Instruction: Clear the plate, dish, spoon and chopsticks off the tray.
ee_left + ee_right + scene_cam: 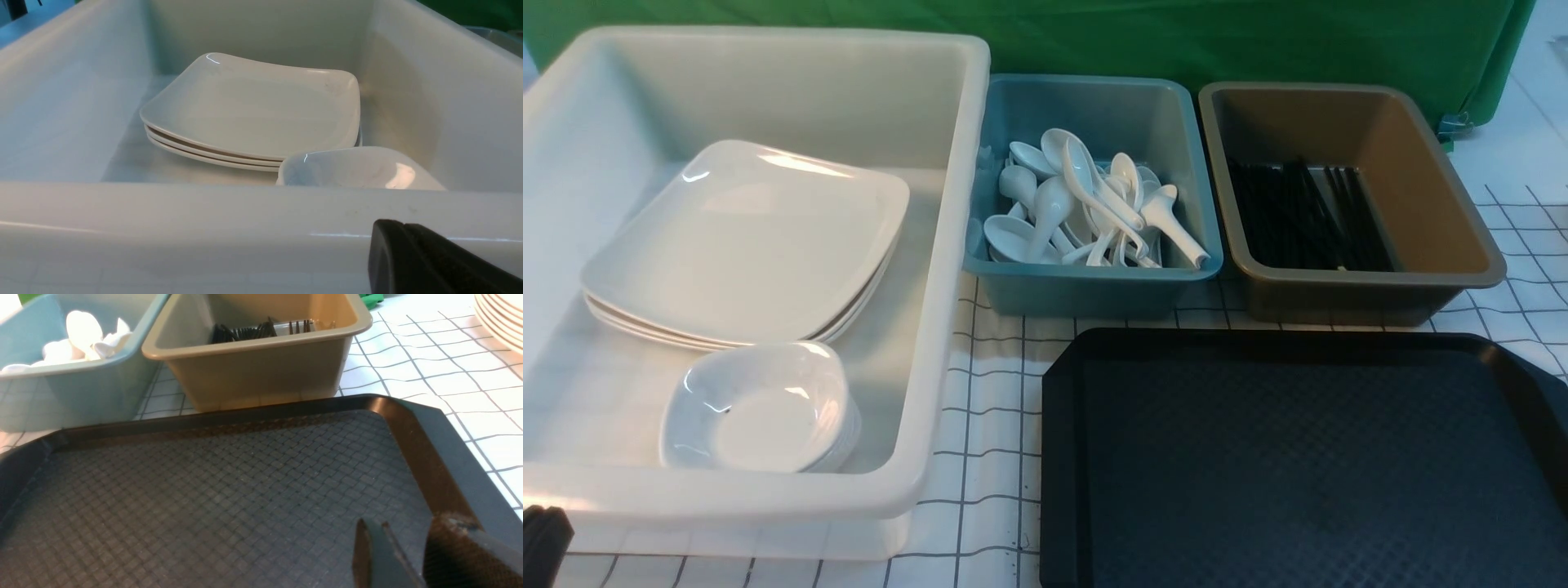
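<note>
Tray (1298, 457) runs off-frame; right pincer (402, 555), barely visible, seems parted.

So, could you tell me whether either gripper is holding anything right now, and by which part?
Nothing is held. The left gripper is shut with nothing between its fingers, and the right gripper is open over the bare tray.

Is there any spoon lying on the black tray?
No, the tray is bare; the spoons lie in the teal tub.

Green cloth backdrop (1094, 37) across the far side; white tabletop (988, 425) with thin dark grid lines; soft, even light, glare on glossy surfaces
</note>
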Controlling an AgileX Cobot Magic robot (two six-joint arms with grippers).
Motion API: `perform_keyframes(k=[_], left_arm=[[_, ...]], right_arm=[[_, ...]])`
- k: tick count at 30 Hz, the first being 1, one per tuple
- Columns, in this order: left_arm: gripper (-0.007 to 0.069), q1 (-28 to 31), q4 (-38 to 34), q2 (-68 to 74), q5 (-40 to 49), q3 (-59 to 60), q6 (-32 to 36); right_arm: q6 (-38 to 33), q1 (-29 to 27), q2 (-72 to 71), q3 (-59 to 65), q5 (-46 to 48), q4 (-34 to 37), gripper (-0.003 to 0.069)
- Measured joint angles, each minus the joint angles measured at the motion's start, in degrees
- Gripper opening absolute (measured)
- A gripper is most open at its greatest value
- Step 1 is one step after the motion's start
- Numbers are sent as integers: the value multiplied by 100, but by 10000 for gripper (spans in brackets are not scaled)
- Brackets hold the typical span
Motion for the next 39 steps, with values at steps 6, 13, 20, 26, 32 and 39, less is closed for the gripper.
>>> perform_keyframes(k=[6, 13, 20, 26, 32, 39], left_arm=[[5, 223, 0, 0, 2, 0, 0], [5, 228, 0, 0, 2, 0, 0], [5, 228, 0, 0, 2, 0, 0], [5, 228, 0, 0, 2, 0, 0], [5, 228, 0, 0, 2, 0, 0], [5, 228, 0, 0, 2, 0, 0]], right_arm=[[0, 0, 0, 0, 0, 0, 242], [0, 0, 0, 5, 0, 0, 242], [0, 0, 0, 5, 0, 0, 242], [0, 0, 0, 5, 0, 0, 242], [0, 0, 0, 5, 0, 0, 242], [0, 0, 0, 5, 0, 0, 242]])
